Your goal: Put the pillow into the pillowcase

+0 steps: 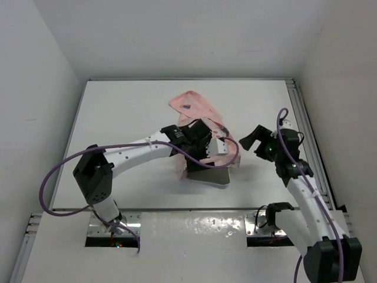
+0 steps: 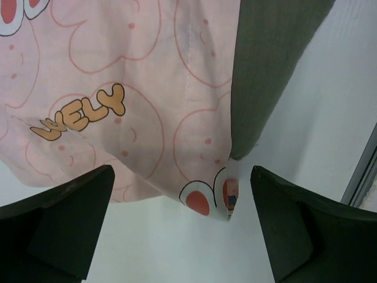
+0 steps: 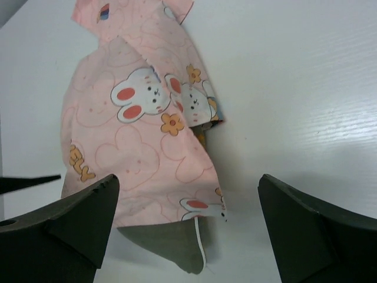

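The pink pillowcase (image 1: 194, 108) with white rabbits lies at the table's middle, draped over most of the olive pillow (image 1: 207, 175), whose near edge sticks out. My left gripper (image 1: 201, 150) is open above them. In the left wrist view the pillowcase hem (image 2: 118, 88) and the dark pillow (image 2: 271, 59) lie just beyond the open, empty left gripper (image 2: 182, 236). My right gripper (image 1: 250, 141) is open to the right of the cloth. In the right wrist view the pillowcase (image 3: 141, 141) covers the pillow, whose piped corner (image 3: 171, 244) pokes out between the fingers of the right gripper (image 3: 185, 233).
A metal rail (image 1: 301, 118) runs along the table's right edge and another along its front edge shows in the left wrist view (image 2: 362, 171). White walls close in the table on the left, back and right. Bare white table (image 1: 118, 112) lies left of the cloth.
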`<state>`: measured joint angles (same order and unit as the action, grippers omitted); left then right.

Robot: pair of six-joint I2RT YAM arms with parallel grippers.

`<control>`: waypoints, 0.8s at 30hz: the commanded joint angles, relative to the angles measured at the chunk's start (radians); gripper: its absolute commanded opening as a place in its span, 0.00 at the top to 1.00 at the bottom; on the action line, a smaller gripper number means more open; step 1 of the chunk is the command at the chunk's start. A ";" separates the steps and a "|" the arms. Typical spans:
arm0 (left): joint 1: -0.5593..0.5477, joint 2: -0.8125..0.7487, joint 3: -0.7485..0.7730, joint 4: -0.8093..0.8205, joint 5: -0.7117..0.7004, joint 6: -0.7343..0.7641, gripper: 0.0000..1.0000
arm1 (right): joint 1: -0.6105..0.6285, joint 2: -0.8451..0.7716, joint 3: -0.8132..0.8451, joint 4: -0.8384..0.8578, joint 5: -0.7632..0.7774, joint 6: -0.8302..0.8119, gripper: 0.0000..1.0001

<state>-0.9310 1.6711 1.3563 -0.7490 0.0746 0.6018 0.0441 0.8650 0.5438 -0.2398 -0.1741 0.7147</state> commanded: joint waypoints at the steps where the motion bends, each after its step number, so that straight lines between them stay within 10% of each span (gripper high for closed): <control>1: -0.012 0.028 0.021 0.063 0.022 -0.027 0.00 | 0.043 -0.055 -0.039 -0.041 0.036 -0.017 0.01; 6: 0.027 0.065 -0.036 0.158 -0.021 -0.005 0.02 | 0.082 -0.124 -0.136 0.095 -0.076 0.087 0.01; 9: 0.053 0.068 -0.007 0.162 0.007 -0.010 0.56 | 0.128 -0.138 -0.165 0.161 -0.065 0.120 0.01; 13: 0.057 0.070 0.053 0.129 0.068 -0.059 1.00 | 0.220 -0.120 -0.142 0.113 -0.039 0.059 0.07; 18: 0.060 0.070 0.073 0.097 0.136 -0.085 1.00 | 0.411 -0.069 -0.165 0.088 0.071 0.041 0.84; 24: 0.077 0.039 0.049 0.103 0.122 -0.106 1.00 | 0.621 -0.040 -0.188 0.154 0.343 0.046 0.54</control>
<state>-0.8673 1.7557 1.4017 -0.6559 0.1661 0.5240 0.5930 0.8200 0.3546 -0.1581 -0.0074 0.7658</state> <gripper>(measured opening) 0.019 0.410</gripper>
